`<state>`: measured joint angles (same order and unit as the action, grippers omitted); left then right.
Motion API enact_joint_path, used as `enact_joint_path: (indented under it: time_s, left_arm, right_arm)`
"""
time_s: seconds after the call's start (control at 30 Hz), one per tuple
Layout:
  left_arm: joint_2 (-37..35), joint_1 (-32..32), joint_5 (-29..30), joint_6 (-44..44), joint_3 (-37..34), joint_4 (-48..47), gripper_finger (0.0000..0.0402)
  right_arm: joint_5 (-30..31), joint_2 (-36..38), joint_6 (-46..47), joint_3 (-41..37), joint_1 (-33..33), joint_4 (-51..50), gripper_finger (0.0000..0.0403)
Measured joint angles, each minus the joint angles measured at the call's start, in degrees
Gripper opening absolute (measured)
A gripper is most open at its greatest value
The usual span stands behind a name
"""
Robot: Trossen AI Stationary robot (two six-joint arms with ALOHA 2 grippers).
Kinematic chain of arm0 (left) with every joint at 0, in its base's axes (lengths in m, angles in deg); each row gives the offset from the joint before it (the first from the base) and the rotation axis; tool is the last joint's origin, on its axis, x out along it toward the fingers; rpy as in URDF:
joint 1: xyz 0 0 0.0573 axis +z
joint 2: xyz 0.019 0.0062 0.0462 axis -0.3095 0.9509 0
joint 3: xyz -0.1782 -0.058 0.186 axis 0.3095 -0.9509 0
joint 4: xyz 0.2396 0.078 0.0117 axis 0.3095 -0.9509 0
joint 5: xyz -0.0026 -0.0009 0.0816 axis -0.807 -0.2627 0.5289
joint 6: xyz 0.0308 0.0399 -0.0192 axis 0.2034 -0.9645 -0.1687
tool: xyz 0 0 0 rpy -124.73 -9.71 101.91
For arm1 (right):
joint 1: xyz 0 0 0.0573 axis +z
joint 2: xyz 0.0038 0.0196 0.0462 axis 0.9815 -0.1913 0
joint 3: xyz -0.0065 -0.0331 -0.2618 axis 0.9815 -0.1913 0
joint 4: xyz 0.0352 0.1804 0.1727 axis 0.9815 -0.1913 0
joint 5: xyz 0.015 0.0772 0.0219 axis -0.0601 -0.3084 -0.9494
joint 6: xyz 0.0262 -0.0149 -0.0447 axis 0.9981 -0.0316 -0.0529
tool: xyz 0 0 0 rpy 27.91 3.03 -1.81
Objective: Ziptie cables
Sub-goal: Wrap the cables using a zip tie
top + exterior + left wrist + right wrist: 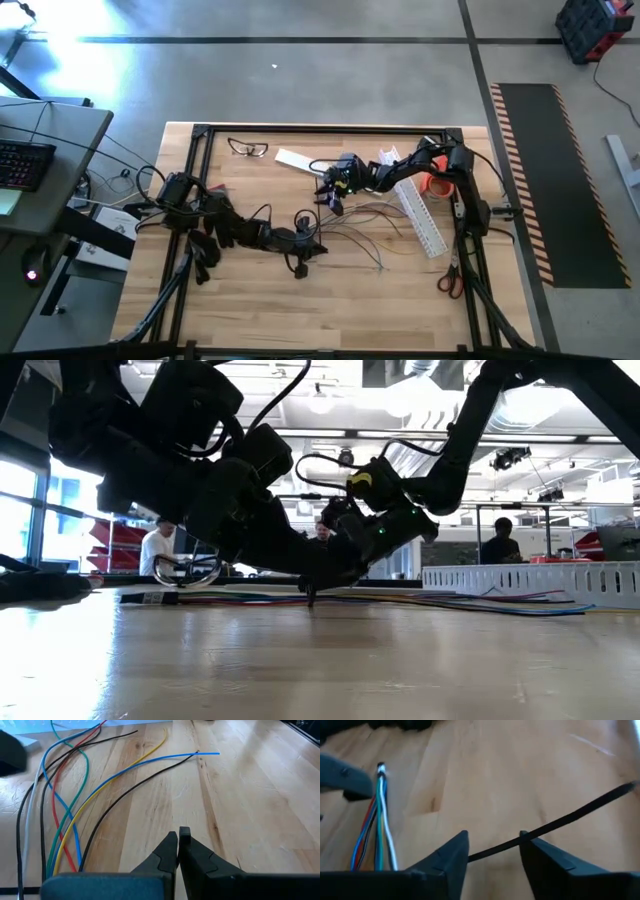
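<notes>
The cables, thin coloured and black wires, lie on the wooden table. They are gathered at one end and fan out toward the table's right. My left gripper is shut low over the table beside them, with nothing visible between its fingers. The ziptie, a thin black strip, lies under my right gripper and crosses the gap between its open fingers. In the high view my right gripper is near the table's middle, just beyond the cables. My right gripper slants down over the ziptie, whose near part runs from one fingertip to the other across the gap. I cannot tell whether either finger touches the strip. My left gripper shows no contact with the cables.
A white slotted channel lies at the right, with an orange object behind it. Scissors lie at the near right. Clear safety glasses and a white piece lie at the far side. People stand in the room beyond.
</notes>
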<state>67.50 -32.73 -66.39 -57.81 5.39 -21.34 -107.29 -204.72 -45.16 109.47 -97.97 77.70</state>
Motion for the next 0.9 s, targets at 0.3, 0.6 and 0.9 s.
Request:
enact_joint_path:
  time_s: [0.3, 0.6, 0.9]
  left_arm:
    - [0.0, -0.1, 0.0, 0.1, 0.0, 0.0, 0.0]
    - [-3.5, -2.0, 4.7, 1.0, -0.8, 0.1, 0.0]
    - [-11.7, -1.8, 11.4, 3.3, -10.2, 7.7, 0.0]
  right_arm:
    - [8.2, 0.0, -6.2, -0.1, 4.4, 0.1, 0.0009]
    - [23.9, 4.0, -14.1, -7.4, 10.2, 6.7, 0.0]
    - [41.2, 4.2, -24.3, -10.8, 18.4, 18.8, 0.0]
